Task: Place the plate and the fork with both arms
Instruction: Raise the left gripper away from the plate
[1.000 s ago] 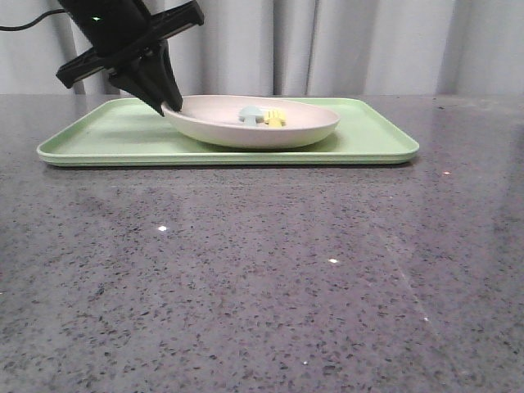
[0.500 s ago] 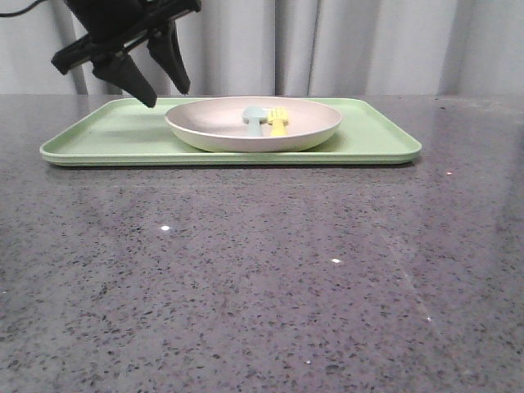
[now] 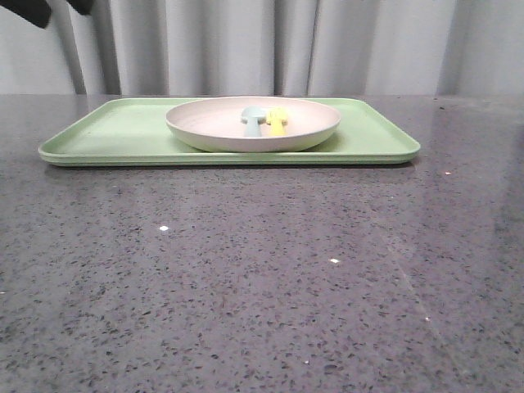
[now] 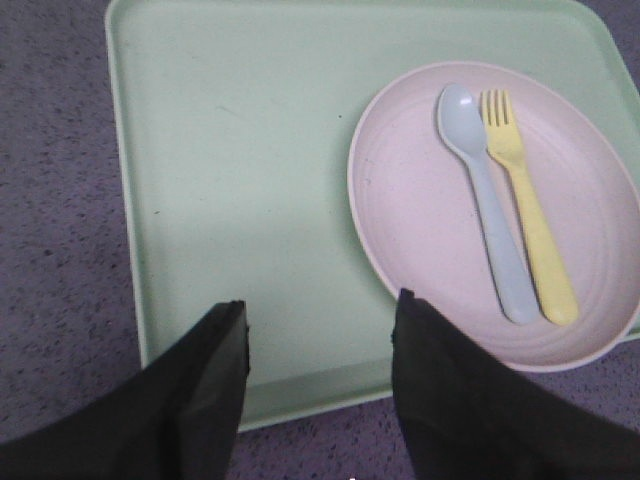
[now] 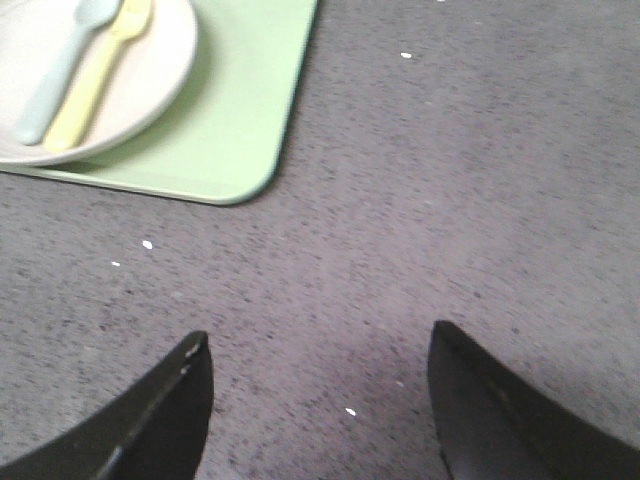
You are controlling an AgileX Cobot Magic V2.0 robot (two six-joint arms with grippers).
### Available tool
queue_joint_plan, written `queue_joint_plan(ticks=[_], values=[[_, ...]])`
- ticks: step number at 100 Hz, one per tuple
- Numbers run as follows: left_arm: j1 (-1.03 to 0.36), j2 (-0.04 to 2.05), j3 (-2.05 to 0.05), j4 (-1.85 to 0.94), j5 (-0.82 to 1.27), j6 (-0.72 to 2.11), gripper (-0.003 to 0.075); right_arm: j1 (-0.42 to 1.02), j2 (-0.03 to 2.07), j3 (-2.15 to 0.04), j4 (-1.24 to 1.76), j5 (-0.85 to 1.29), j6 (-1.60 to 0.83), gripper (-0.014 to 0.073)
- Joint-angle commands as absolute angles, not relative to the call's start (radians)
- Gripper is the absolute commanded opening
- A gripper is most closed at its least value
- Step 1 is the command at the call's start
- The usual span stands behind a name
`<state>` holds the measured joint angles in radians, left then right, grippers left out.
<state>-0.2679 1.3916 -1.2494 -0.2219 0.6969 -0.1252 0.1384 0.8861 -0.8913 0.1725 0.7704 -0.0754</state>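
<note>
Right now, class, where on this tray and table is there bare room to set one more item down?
The green tray is bare left of the plate, with a narrower strip on its right. The grey table in front is open. The plate is crowded: spoon and fork side by side.

Front view: low, level across bench [image 3: 262, 270]. Left wrist: steeply above tray [image 4: 230, 180]. Right wrist: above bench, nearby. All share plate [image 3: 254, 124].
</note>
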Motion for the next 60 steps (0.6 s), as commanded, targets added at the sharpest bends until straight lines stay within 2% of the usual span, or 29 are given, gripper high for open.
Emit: queue_joint_plan(ticks=[1,30,60], values=[[-0.267,1.235,-1.181,-0.207,0.573,-0.138,0.0336,0.159,0.963,-0.998,0.204,0.754,-0.084,0.0469],[-0.267,0.976,-1.007,-0.188,0.563,-0.138,0.0336,0.235,1.23,-1.286,0.237,0.837,-0.084,0.0469],[-0.267,0.908,-0.981,-0.188,0.58,-0.138,0.0336,0.342,1.5,-1.603,0.235,0.928,-0.063,0.0469]])
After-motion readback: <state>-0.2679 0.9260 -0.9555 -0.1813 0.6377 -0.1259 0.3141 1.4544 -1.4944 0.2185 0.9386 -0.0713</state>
